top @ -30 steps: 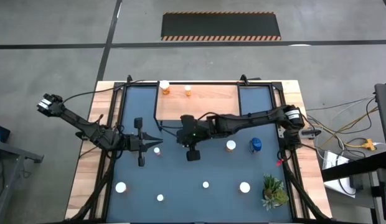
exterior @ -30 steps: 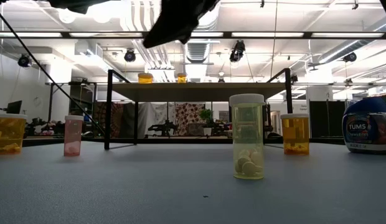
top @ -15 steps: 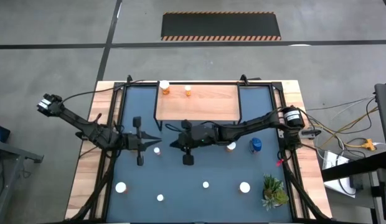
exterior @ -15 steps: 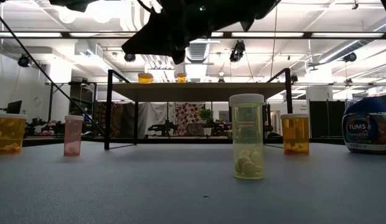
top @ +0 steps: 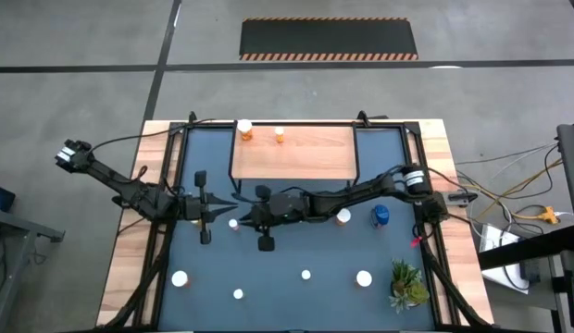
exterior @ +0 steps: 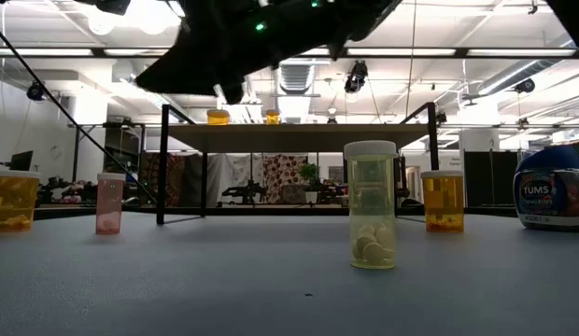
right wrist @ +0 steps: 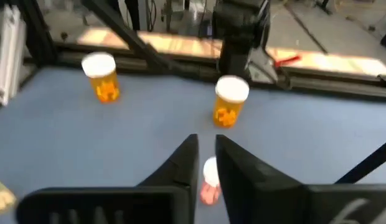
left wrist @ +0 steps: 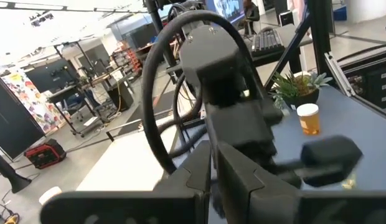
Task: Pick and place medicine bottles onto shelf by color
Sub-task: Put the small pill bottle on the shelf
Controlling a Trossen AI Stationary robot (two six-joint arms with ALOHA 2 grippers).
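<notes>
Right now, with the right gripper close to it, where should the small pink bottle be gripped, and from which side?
Grip the small pink bottle across its round body, just below the white cap, coming down from above. It stands upright and alone on the blue mat, so its sides are free. The right gripper hangs over it with its jaws slightly apart, one on each side.

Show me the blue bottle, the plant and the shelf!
blue bottle (top: 380, 215), high view, on its top.
plant (top: 407, 284), high view, on its leaves.
shelf (top: 305, 153), high view, on the bare wooden board.
</notes>
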